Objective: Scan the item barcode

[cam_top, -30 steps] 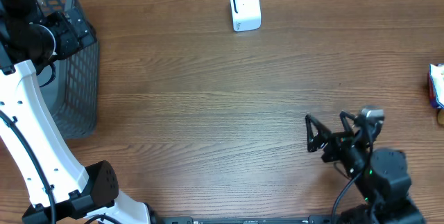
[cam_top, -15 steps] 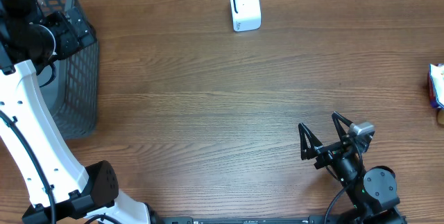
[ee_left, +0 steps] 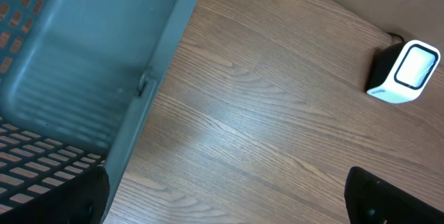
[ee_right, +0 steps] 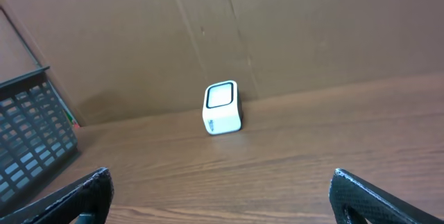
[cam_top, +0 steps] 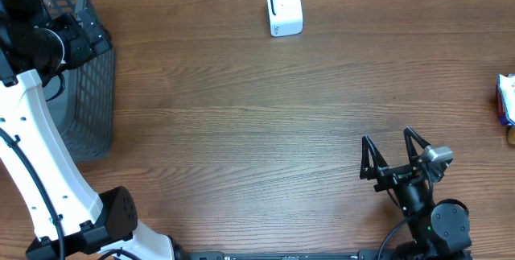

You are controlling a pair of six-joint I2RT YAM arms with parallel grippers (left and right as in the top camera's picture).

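Note:
The white barcode scanner stands at the table's far edge, also seen as the scanner and the scanner. A colourful item shows at the right edge, mostly cut off, with no barcode visible. My right gripper hovers near the front right, open and empty, pointing toward the scanner; in its wrist view the right gripper has its fingers spread wide. My left gripper is open and empty beside the basket's rim; from above, the left gripper sits at the far left.
A dark grey mesh basket stands at the left edge, with its wall close to my left fingers. A cardboard wall backs the table behind the scanner. Bare wood lies between the scanner and my right gripper.
The right arm has stayed near the front edge; its gripper swung a little left, then right, staying open. The left arm has not moved.

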